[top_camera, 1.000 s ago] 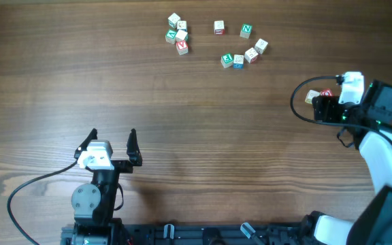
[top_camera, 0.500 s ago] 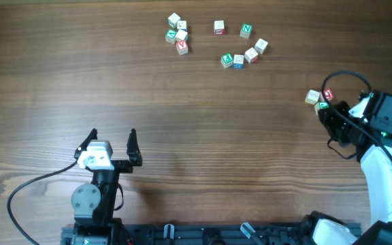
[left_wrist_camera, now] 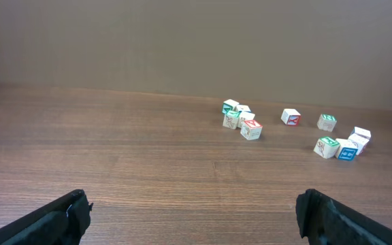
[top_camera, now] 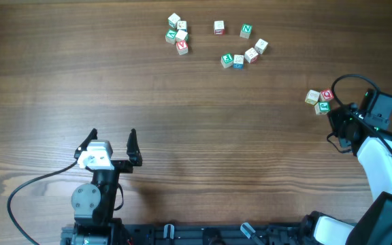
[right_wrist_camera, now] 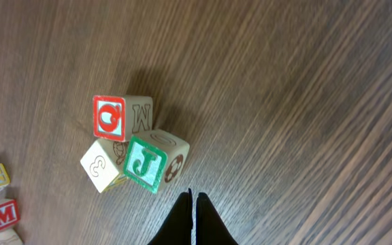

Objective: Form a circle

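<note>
Here, 3 lettered blocks sit bunched together at the right edge of the overhead frame: a red Q block [right_wrist_camera: 109, 116], a green J block [right_wrist_camera: 145, 163] and a pale block marked 3 [right_wrist_camera: 99, 167], each touching its neighbours. The other blocks lie in the upper middle of that frame in a loose, open arc. It has a tight clump [top_camera: 177, 34] at its left end, then a single red-faced block [top_camera: 218, 27], a green N block [top_camera: 246, 30], and a short curved row [top_camera: 243, 56] bending down to the left. The arc and the group of 3 stand well apart. The right tool [right_wrist_camera: 192, 199] is clenched on nothing, its fingers pressed flat together just below the green J block in the wrist view, apart from it. The left tool [top_camera: 112, 139] rests in the lower left of the overhead frame, well apart from every block, released with its jaws spread wide. Everything rests on a brown wood-grain desk [top_camera: 196, 136].
</note>
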Robot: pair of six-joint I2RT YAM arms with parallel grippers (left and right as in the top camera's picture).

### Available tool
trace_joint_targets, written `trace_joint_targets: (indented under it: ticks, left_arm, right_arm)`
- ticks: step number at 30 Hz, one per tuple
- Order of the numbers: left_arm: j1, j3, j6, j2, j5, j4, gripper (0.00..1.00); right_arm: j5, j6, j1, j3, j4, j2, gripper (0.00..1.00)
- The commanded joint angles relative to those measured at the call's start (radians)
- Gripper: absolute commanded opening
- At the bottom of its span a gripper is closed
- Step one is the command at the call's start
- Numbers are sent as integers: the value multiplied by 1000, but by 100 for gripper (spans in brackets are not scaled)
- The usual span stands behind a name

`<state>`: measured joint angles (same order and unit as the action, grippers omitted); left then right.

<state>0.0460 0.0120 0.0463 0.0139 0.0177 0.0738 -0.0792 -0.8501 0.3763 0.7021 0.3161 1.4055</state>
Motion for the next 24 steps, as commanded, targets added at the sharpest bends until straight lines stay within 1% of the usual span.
trace_joint_targets:
  ticks: [1, 5, 8, 14, 20, 24]
  left_arm:
    - [5, -6, 6, -8, 16, 1, 100]
    - [5, -6, 6, -8, 16, 1, 100]
    - [5, -6, 6, -8, 16, 1, 100]
    - [5, -6, 6, -8, 16, 1, 100]
    - [5, -6, 6, -8, 16, 1, 100]
    - [5, -6, 6, -8, 16, 1, 100]
  right_arm:
    - [35, 51, 3, -3, -5, 8, 5]
    - [35, 93, 3, -3, -5, 8, 4]
    - [35, 89, 3, -3, 6, 8, 4]
    - [51, 90, 5, 0, -25, -5, 4]
    - [27, 88, 5, 0, -100, -7, 4]
    - [31, 89, 5, 0, -134, 49, 4]
